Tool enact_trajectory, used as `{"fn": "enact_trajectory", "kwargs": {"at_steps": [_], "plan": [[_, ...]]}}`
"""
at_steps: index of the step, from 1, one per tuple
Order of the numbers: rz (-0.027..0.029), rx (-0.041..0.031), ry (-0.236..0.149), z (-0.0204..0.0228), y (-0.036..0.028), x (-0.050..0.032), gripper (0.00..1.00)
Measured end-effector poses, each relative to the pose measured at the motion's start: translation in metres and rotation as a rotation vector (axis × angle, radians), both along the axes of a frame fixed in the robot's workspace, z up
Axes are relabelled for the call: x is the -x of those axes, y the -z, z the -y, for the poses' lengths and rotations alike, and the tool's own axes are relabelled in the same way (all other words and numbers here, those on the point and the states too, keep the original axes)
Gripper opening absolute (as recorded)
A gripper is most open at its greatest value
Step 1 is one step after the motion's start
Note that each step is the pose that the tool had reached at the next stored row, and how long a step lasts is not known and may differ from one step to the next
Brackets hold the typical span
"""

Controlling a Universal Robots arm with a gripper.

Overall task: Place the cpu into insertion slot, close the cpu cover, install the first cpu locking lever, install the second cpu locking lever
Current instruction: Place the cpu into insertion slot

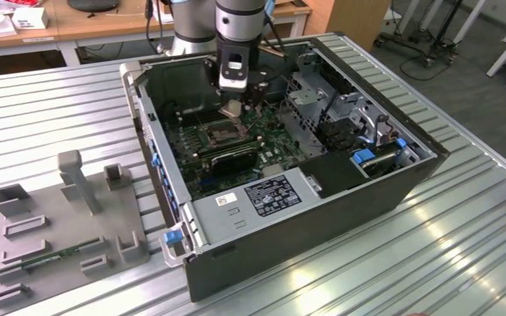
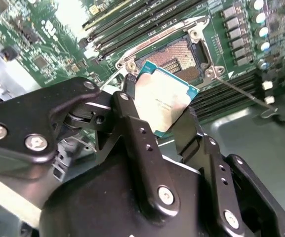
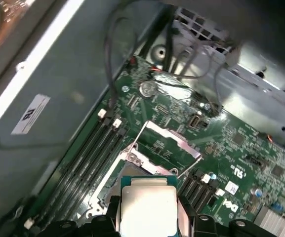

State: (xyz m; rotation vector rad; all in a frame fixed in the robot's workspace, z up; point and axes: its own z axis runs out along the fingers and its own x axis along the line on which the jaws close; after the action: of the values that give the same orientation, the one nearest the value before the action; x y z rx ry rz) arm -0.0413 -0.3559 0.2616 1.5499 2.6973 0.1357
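Hand [image 2: 159, 111] clamped on the cpu [image 2: 164, 94] by two opposite edges. The chip is tilted and held clear above the insertion slot [image 2: 179, 57], which is bare, with the cpu cover [image 3: 174, 138] swung open. In the exterior view the slot lies at 6 o'clock from the hand, inside the computer case [image 1: 323, 217] on the worktop [image 1: 464, 250].

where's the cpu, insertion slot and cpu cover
cpu [image 2: 163, 101], second wrist view, metal top
insertion slot [image 2: 178, 54], second wrist view, contact field
cpu cover [image 3: 172, 138], first wrist view, frame's silvery bar
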Motion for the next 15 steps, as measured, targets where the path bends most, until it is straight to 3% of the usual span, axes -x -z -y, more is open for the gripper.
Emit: {"fn": "enact_trajectory", "kwargs": {"at_steps": [12,15], "plan": [[0.0,0.0,0.218,0.0,0.0021,0.0,0.54],[0.0,0.0,0.24,0.0001,0.0021,0.0,0.54]]}}
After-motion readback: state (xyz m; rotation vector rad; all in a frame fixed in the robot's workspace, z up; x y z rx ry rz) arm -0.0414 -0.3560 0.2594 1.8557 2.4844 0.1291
